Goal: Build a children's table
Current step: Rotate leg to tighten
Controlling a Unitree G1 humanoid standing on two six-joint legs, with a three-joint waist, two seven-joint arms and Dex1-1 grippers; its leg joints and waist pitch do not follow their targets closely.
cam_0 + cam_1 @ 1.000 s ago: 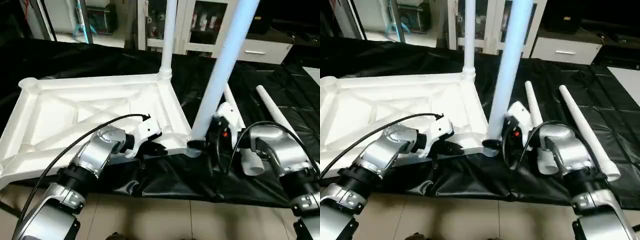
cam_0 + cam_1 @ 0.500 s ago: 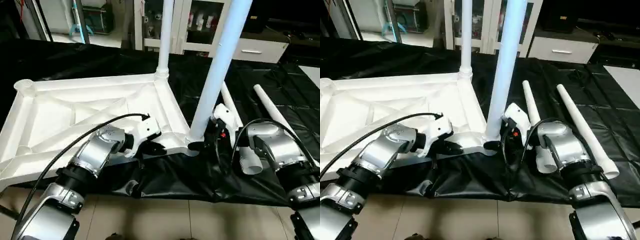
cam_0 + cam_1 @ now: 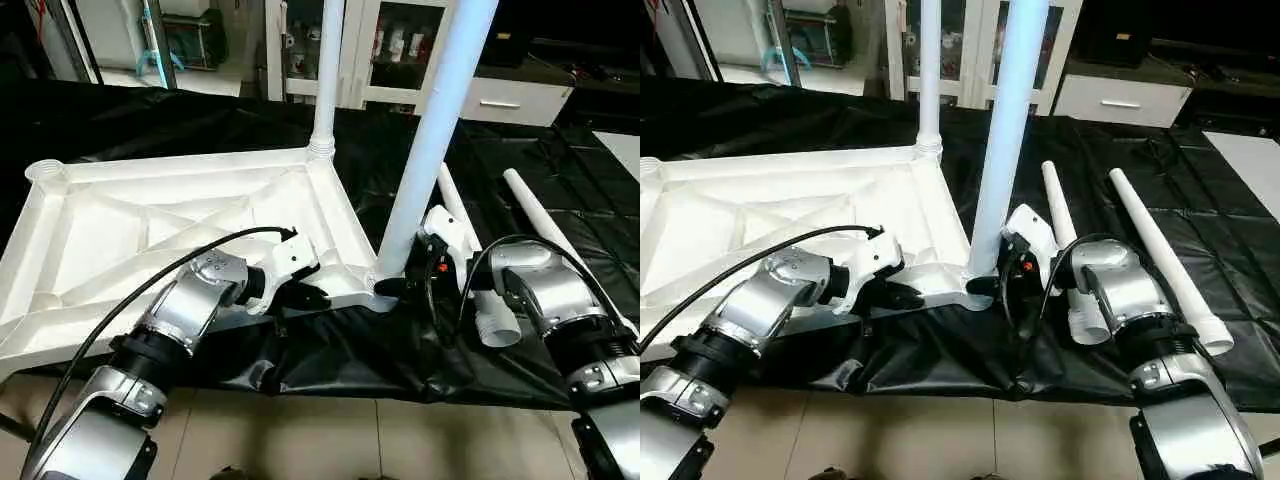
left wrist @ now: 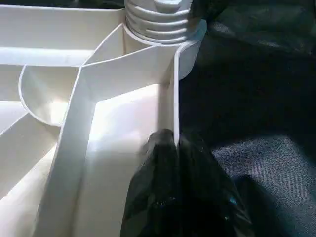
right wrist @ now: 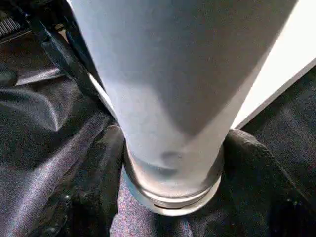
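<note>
The left hand (image 4: 175, 148) is clenched on the tabletop (image 3: 150, 220) rim, while the right hand (image 5: 170, 163) clasps the near-corner leg (image 3: 425, 160) at its base.

Tabletop (image 3: 180, 225): white plastic, underside ribs forming X pattern, uniform white throughout.
Legs: two upright, near leg (image 3: 435, 130) white with pale bluish tint, far leg (image 3: 328, 70) white; two loose legs (image 3: 1160, 255) beyond right fingers, plain white.
Surface (image 3: 560, 190) cover: glossy black sheet, creased, no pattern.
Left fingers (image 4: 173, 197): black. Right fingers (image 5: 94, 197): black.
Forearms (image 3: 190, 305): silver metal; wrist housings white; red spot on right wrist housing (image 3: 447, 266).
Cable (image 3: 150, 290) over left forearm: black.
Floor (image 3: 330, 440): beige tiles, dark joints.
Cabinets (image 3: 500, 95) behind: white.
</note>
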